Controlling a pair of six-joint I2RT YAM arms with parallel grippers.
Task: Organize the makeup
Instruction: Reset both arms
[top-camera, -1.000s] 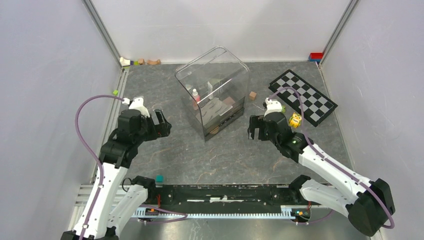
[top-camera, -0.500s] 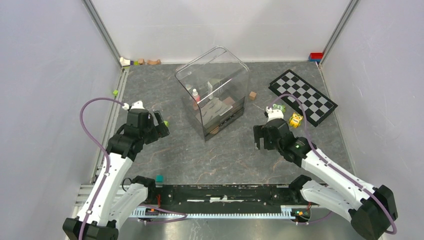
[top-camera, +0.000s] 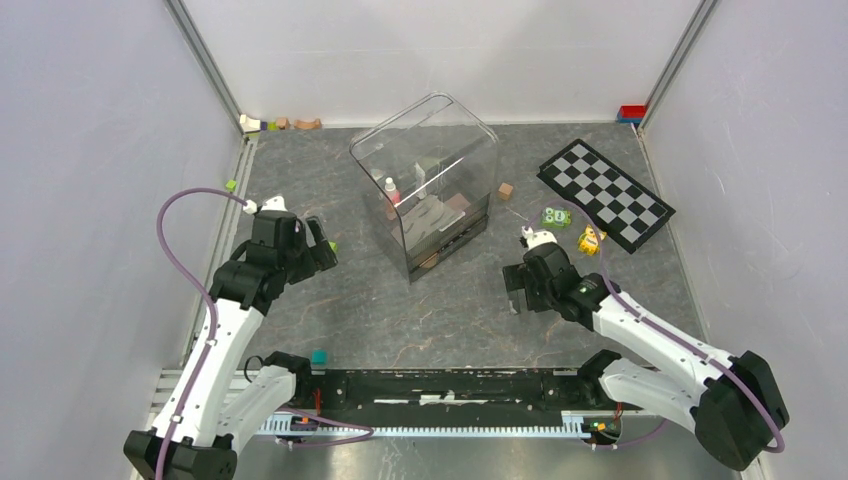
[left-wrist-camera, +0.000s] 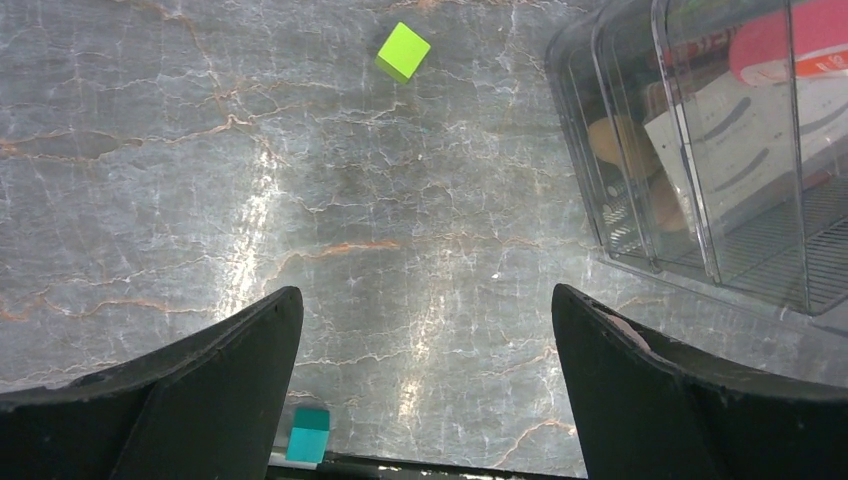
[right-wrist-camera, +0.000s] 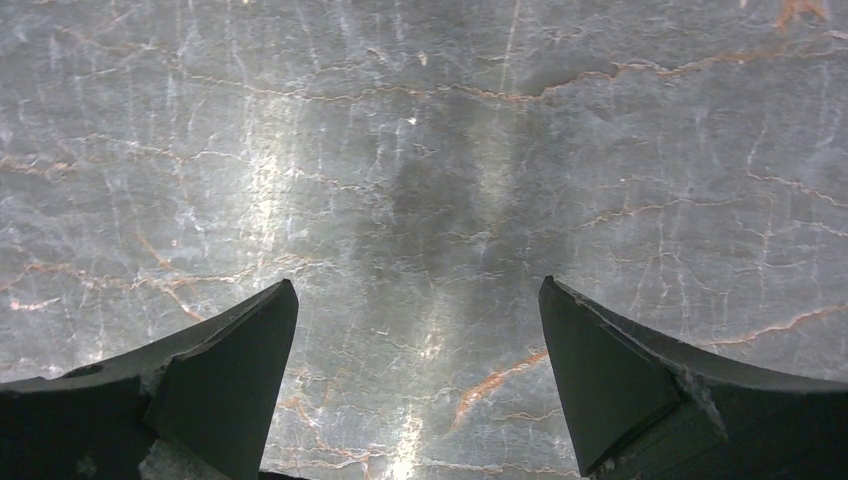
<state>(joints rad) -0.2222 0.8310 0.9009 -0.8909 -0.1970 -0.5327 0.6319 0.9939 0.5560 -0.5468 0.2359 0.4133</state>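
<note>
Grey marbled table (top-camera: 440, 310) inside a white-walled cell, with a clear organizer (top-camera: 425, 180) standing near the middle. The makeup (top-camera: 430, 205) sits inside that box as far as the overhead view shows. The left wrist view picks out a pink tube (left-wrist-camera: 790, 45), a white eyebrow card (left-wrist-camera: 745, 140) and what looks like a peach sponge (left-wrist-camera: 612, 140) behind the clear walls (blurred through the plastic, so compartments cannot be told). No loose cosmetics show anywhere on the tabletop. What lies out there is non-task clutter: a lime cube (left-wrist-camera: 403, 52), a teal cube (left-wrist-camera: 308, 435) by the near rail, a brown cube (top-camera: 506, 190) right of the box, a green toy (top-camera: 556, 217), a yellow toy (top-camera: 590, 238) and the checkerboard (top-camera: 605, 195). The left gripper (top-camera: 318, 250) hangs left of the organizer, jaws spread wide, nothing between them. The right gripper (top-camera: 515, 285) hangs right of and nearer than the box, jaws also spread wide over bare stone, nothing held. Judgement: sorting looks finished or all but finished, since every makeup item visible is in the box and neither arm carries anything. What could be left is only a tidy-up inside the box, or items hidden behind it, which these views cannot confirm.
</note>
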